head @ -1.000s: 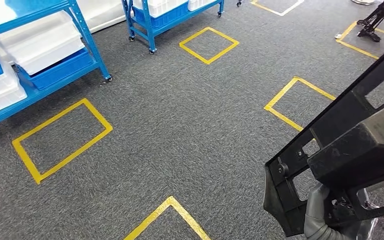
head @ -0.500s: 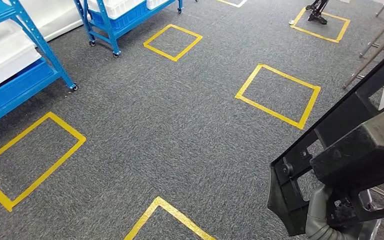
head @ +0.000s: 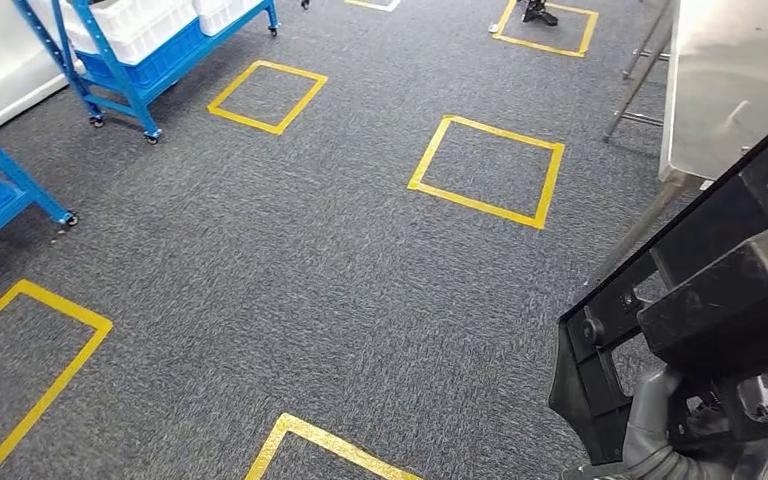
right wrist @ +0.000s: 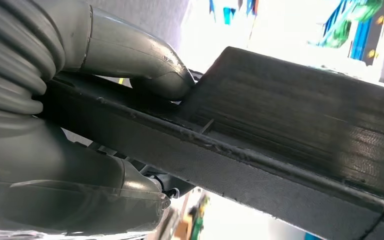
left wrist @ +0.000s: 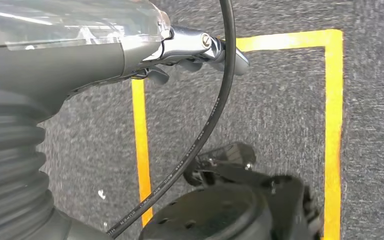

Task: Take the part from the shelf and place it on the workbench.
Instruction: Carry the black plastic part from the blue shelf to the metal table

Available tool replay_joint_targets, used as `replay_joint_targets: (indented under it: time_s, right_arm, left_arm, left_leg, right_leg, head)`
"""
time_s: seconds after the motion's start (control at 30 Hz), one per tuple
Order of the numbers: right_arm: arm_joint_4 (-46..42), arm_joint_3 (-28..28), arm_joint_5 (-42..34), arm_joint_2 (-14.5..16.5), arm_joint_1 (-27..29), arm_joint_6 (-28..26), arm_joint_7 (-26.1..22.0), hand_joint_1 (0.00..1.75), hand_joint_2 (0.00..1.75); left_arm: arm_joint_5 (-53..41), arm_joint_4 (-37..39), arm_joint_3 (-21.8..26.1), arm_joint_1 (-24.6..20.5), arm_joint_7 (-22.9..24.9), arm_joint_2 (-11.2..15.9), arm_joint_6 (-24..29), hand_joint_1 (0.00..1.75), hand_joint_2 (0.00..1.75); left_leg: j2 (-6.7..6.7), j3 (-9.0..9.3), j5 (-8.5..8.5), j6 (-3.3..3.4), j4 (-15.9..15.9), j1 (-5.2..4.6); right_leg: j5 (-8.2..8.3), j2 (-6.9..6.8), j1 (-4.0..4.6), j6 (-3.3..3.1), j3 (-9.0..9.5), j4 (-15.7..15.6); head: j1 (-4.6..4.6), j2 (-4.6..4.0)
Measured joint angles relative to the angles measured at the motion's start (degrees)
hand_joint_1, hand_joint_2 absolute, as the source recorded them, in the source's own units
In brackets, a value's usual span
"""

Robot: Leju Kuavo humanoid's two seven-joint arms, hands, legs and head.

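Note:
The part [head: 720, 300] is a long black plastic frame with cut-outs and a thick block on it, slanting up along the right edge of the head view. My right hand [head: 650, 425] grips it from below at its lower end. In the right wrist view the grey thumb [right wrist: 145, 65] presses on the edge of the black part [right wrist: 290, 130]. The workbench [head: 730, 80] has a bare metal top and stands at the upper right, on thin metal legs. My left hand [left wrist: 200, 47] hangs over the carpet with its fingers stretched out and nothing in them.
Blue wheeled shelves [head: 120, 50] with white bins stand at the upper left, and another blue shelf leg [head: 10, 175] is at the left edge. Yellow tape squares [head: 487, 170] mark the grey carpet. A dark stand [head: 540, 12] is at the far top.
The camera has turned right: the shelves slid off to the left and the workbench came into view at the upper right. The part stays in my right hand.

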Motion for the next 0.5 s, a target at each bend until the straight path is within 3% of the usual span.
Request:
replay_joint_targets:
  time_s: [0.07, 0.13, 0.2, 0.27, 0.33, 0.37, 0.43, 0.5]
  right_arm:
    - [0.02, 0.01, 0.39, -0.03, -0.33, -0.38, 0.42, 1.75, 1.75]
    - [0.02, 0.02, 0.56, -0.1, -0.44, -0.75, 0.79, 1.75, 1.75]
    - [0.03, 0.02, 0.58, -0.21, -0.66, -0.98, 0.95, 1.75, 1.75]
    - [0.14, 0.02, 0.58, -0.34, -0.99, -1.05, 1.01, 1.75, 1.75]
    - [0.37, 0.02, 0.73, -0.52, -1.1, -1.08, 1.07, 1.75, 1.75]
    - [0.49, 0.02, 0.93, -0.6, -1.11, -1.13, 1.1, 1.75, 1.75]
    - [0.61, 0.02, 1.63, -0.69, -1.17, -1.35, 1.17, 1.75, 1.75]
    - [0.65, 0.02, 2.51, -0.78, -1.39, -1.75, 1.22, 1.75, 1.75]
  left_arm:
    - [-0.07, 0.03, 0.05, -0.13, 0.3, 0.0, 0.28, 0.0, 1.75]
    - [-0.14, 0.04, 0.08, -0.36, 0.43, -0.04, 0.39, 0.0, 1.75]
    - [-0.17, 0.04, 0.11, -0.45, 0.4, -0.11, 0.39, 0.0, 1.75]
    - [-0.24, 0.04, 0.17, -0.35, 0.39, -0.15, 0.38, 0.0, 1.75]
    - [-0.32, 0.04, 0.29, -0.29, 0.38, -0.16, 0.34, 0.0, 1.75]
    - [-0.33, 0.04, 0.34, -0.31, 0.33, -0.16, 0.27, 0.0, 1.75]
    - [-0.36, 0.05, 0.39, -0.42, 0.21, -0.19, 0.13, 0.0, 1.75]
    - [-0.37, 0.06, 0.41, -0.47, 0.17, -0.21, 0.01, 0.0, 1.75]
  left_leg:
    - [-1.34, 0.5, -0.07, 0.39, -1.46, -0.12]
    - [-0.01, 0.61, 0.24, 1.19, -1.8, -0.21]
    - [1.57, 0.73, 0.67, 2.06, -2.34, -0.15]
    - [3.29, 0.71, 0.76, 2.5, -2.55, -0.4]
    - [5.09, 0.67, 0.67, 2.64, -2.54, -0.68]
    - [5.94, 0.71, 0.59, 2.68, -2.54, -0.78]
    - [7.36, 0.98, 0.36, 2.6, -2.53, -0.91]
    - [8.46, 1.32, -0.01, 2.26, -2.5, -1.14]
  right_leg:
    - [0.12, 1.29, -0.06, 0.76, -0.68, 0.37]
    - [0.34, 2.01, -0.31, 1.48, -1.15, 0.43]
    - [-1.25, -0.45, -0.21, 1.91, -2.5, 2.9]
    - [-4.76, -3.88, -0.06, 2.17, -5.6, 9.32]
    - [-6.8, -4.98, -0.14, 2.36, -8.39, 15.09]
    - [-6.32, -5.22, -0.15, 2.36, -8.48, 15.43]
    - [-2.93, -6.1, -0.04, 2.07, -5.39, 9.96]
    - [-0.47, -8.35, 0.5, 1.39, -1.41, 2.67]
  head:
    - [-0.03, -0.01]
    - [-0.05, -0.01]
    - [0.3, 0.0]
    - [0.69, 0.0]
    - [0.75, 0.0]
    - [0.76, 0.0]
    - [0.76, 0.0]
    - [0.73, 0.0]
